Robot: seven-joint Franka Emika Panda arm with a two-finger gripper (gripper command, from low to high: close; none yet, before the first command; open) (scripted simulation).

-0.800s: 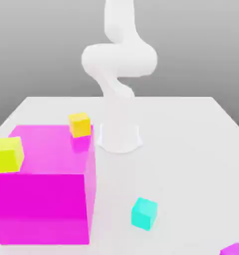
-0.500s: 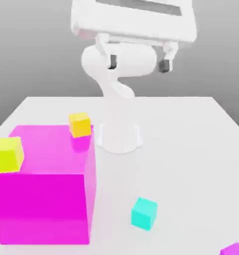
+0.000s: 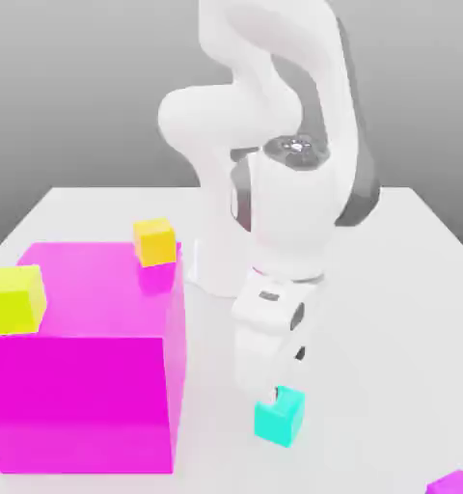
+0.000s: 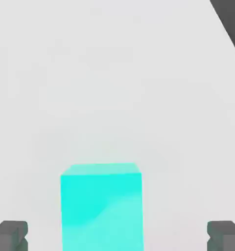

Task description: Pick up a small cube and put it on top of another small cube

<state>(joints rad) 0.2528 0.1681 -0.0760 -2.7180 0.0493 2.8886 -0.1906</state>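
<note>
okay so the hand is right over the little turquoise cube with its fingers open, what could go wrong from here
1. In the hand view the cyan cube sits off-centre between the open fingertips, so closing might nudge it sideways rather than grip it squarely.
2. The big magenta cube stands close by on the exterior view's left; carrying the cube toward the orange-yellow cube could clip its edge.

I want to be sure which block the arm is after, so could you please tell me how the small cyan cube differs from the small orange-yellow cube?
The small cyan cube sits on the white table; the small orange-yellow cube rests atop the big magenta cube. The cyan cube lies directly under the open gripper, its fingertips on either side, while the orange-yellow cube stands away from it. Both are small plain cubes.
</note>
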